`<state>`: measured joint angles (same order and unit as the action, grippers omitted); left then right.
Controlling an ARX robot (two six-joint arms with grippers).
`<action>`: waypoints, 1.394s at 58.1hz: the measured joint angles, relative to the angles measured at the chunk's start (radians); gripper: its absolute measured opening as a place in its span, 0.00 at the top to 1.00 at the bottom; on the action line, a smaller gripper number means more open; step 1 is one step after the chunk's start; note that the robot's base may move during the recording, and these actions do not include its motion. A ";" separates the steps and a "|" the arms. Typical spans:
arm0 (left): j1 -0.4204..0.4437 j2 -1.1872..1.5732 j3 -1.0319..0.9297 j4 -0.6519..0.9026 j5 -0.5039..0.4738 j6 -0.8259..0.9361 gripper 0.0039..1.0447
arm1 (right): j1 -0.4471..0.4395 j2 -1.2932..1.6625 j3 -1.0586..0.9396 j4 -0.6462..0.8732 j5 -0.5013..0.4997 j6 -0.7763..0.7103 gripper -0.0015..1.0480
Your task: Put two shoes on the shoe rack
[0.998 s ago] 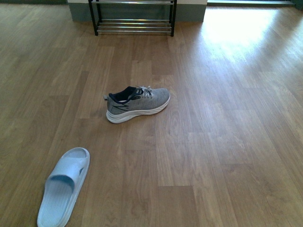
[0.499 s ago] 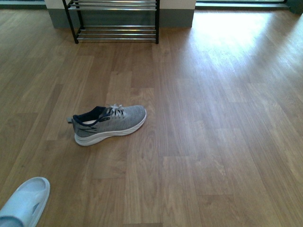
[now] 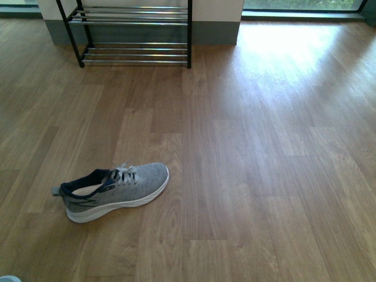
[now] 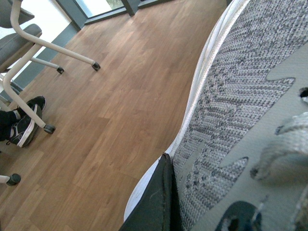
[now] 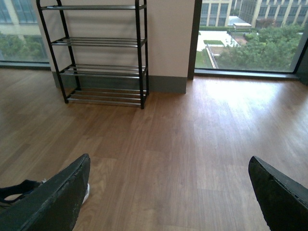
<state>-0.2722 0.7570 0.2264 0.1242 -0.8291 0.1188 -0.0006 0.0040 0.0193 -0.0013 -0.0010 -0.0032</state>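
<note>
The right gripper point(image 5: 168, 161) is showing two broad fingers point(image 5: 53, 197), matte black and tapering to blunt, rounded tips, their surface looking rough and lightly speckled with pale scuffs. The left finger point(image 4: 156, 202) is appearing as one dark, near-black wedge with a straight narrow edge and faint light scratches.

The sneaker point(image 3: 111, 191) lies on the floor point(image 3: 264, 176), near and to the left; the rack point(image 3: 132, 35) stands well behind it, against the wall point(image 3: 214, 9).
</note>
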 joint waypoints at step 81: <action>-0.001 0.002 -0.001 0.000 0.006 0.000 0.99 | 0.000 -0.001 0.000 0.000 0.000 0.000 0.09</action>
<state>-0.2733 0.7589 0.2253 0.1242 -0.8230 0.1188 -0.0002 0.0032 0.0193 -0.0013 -0.0006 -0.0032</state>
